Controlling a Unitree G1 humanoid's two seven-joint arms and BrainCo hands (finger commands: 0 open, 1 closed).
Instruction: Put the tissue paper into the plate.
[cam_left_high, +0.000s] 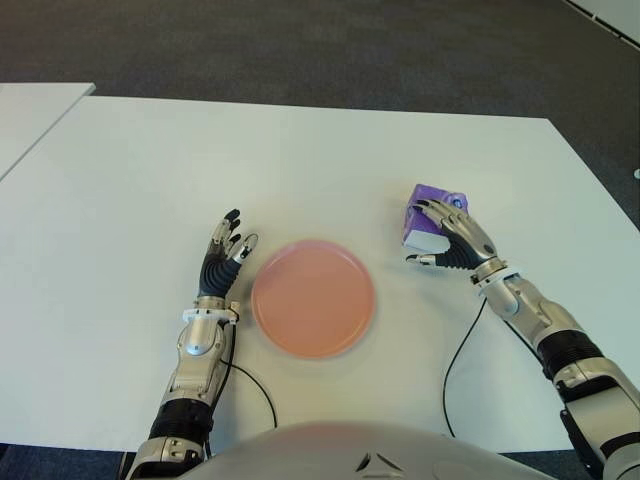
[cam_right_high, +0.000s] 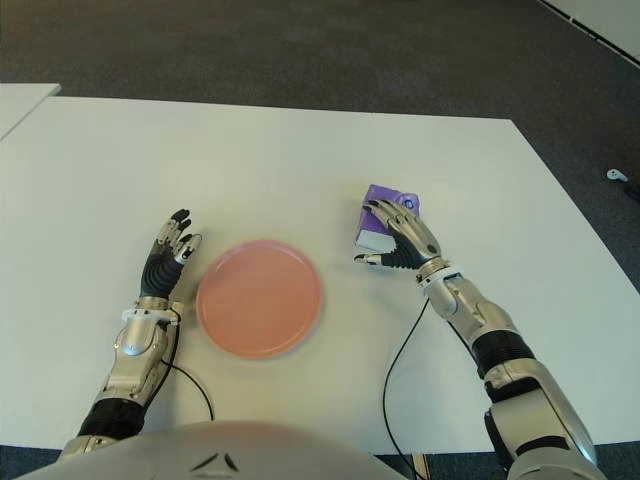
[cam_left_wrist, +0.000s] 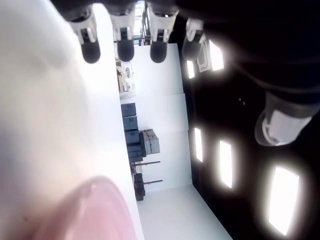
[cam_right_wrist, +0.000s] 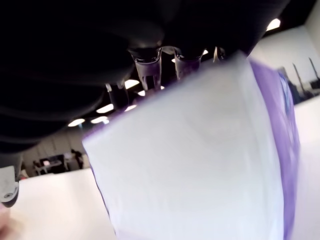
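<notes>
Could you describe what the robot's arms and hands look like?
Both arms are silver metal with black joint sections. The left hand and right hand have black ribbed palms, silver finger segments and dark fingertips. A thin black cable trails from each wrist across the white table.

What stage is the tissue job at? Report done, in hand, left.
Done: the right hand has reached the tissue pack, right of the plate. In hand: its fingers drape over the pack, which sits on the table. Left: lift and place it. The left hand, open, shows left of the plate.
</notes>
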